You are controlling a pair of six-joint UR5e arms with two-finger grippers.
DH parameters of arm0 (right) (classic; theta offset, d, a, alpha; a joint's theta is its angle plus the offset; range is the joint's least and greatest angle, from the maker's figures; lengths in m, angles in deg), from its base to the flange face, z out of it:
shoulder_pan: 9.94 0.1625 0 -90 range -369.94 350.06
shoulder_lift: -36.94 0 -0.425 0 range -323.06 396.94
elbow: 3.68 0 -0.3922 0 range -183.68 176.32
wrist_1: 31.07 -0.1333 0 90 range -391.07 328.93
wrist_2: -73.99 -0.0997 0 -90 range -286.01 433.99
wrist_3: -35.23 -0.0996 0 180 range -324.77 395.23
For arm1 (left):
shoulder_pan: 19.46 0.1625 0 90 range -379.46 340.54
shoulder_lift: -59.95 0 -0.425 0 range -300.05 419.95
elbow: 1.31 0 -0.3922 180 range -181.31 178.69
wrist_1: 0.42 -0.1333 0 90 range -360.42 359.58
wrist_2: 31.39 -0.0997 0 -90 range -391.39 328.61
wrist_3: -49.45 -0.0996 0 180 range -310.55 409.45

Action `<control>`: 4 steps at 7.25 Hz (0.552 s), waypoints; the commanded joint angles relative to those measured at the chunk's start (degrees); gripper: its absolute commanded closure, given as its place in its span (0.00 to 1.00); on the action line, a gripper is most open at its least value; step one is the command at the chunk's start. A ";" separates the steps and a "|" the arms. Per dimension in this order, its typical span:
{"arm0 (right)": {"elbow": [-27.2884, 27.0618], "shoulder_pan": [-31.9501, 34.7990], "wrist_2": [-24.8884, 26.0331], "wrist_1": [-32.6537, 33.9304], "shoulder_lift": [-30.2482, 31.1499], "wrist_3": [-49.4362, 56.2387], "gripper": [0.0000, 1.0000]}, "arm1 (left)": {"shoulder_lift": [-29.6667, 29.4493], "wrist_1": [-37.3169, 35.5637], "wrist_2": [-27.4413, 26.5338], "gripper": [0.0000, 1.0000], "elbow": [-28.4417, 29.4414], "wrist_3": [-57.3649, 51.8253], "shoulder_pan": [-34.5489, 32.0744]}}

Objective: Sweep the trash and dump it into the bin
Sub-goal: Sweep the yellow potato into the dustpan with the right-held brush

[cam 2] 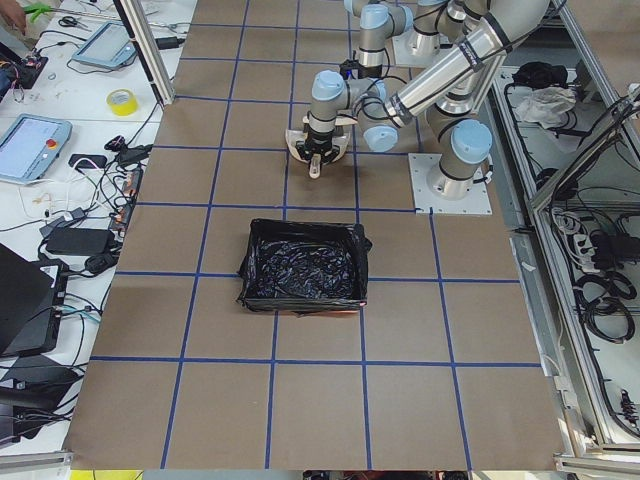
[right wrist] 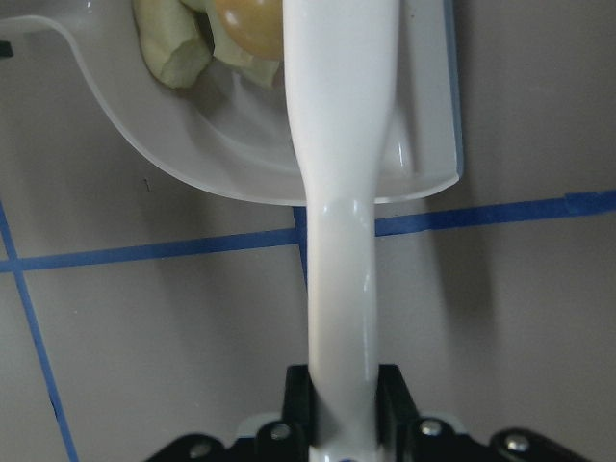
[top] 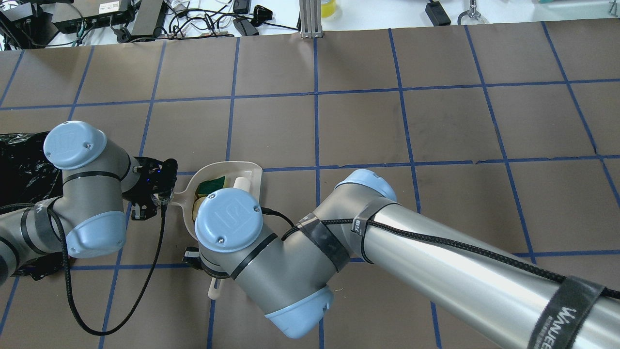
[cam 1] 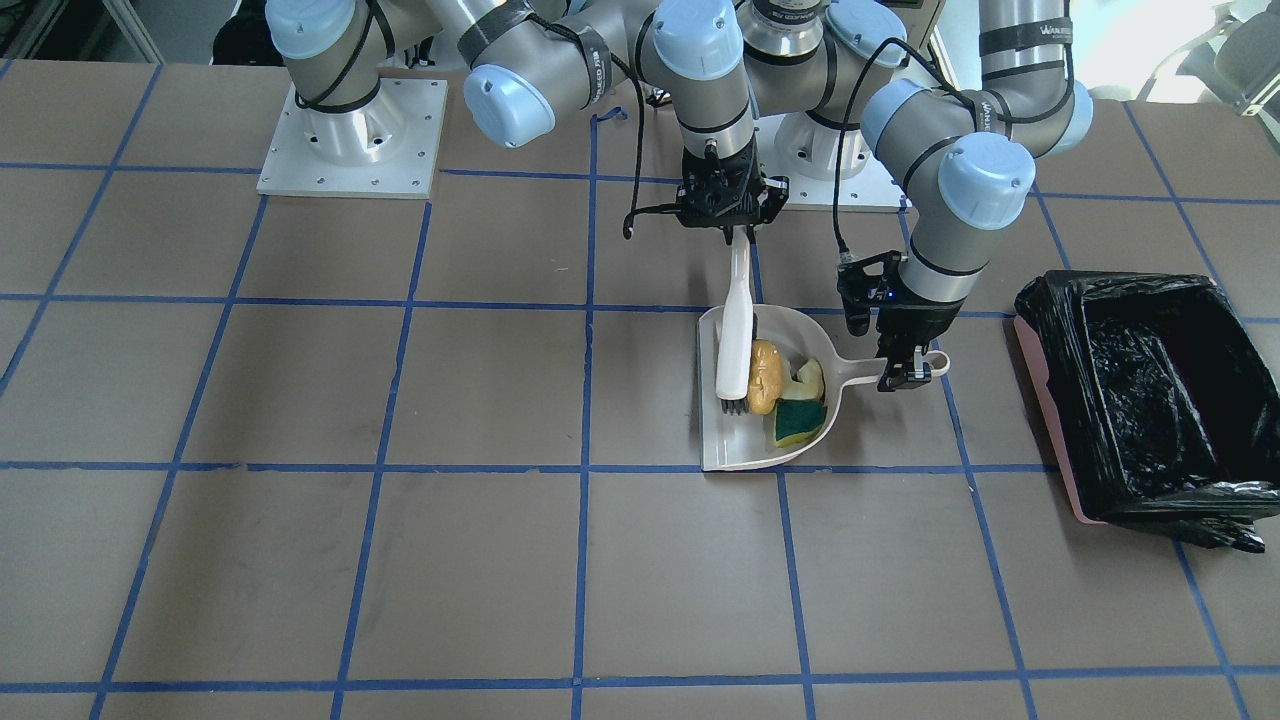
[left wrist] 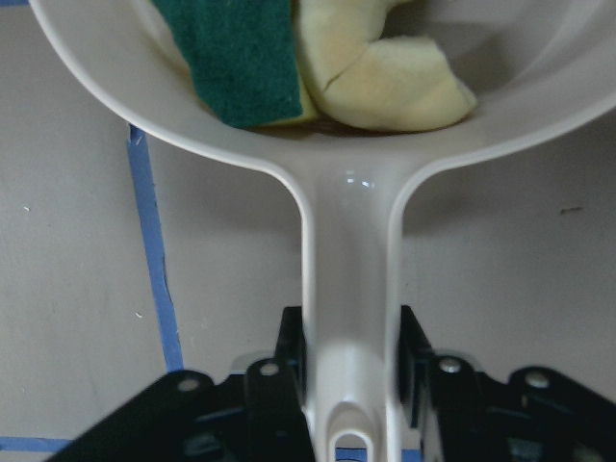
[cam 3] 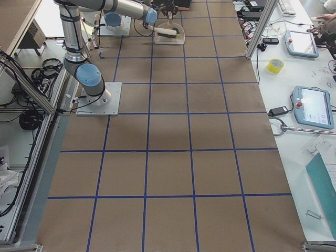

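1. Setting: a robotics laboratory.
2. Centre of frame: a brown tabletop [cam 3: 168, 131] ruled into squares by blue tape lines [cam 3: 147, 150].
3. Upper left: industrial robot arms [cam 3: 72, 37] bolted to metal base plates [cam 3: 113, 97].
4. Right edge: touchscreen teach pendants [cam 3: 314, 107] and a yellow tape roll [cam 3: 275, 65] on a white side bench [cam 3: 286, 86].
5. Left-end view, left edge: loose cables [cam 2: 100, 200], a power brick [cam 2: 70, 240], and an aluminium frame post [cam 2: 140, 45].

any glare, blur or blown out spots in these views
Left wrist view: small glare spots on the dustpan handle, left gripper dark and soft at the bottom. Right wrist view: glossy streak along the brush. Front-facing view: bin liner glints, top right corner blown out. Overhead view: sharp, sheen on the right arm.
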 commanded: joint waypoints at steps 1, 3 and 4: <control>0.15 -0.52 1.57 -3.54 1.22 5.19 1.00 | -0.18 0.00 -0.08 1.00 0.00 0.05 -0.03; -0.02 -4.80 6.67 -9.50 3.75 13.19 1.00 | -0.18 0.00 0.00 1.00 0.09 0.05 -0.03; -0.11 -11.27 8.07 -16.15 6.30 19.32 1.00 | -0.27 0.00 0.26 1.00 0.09 -0.12 0.06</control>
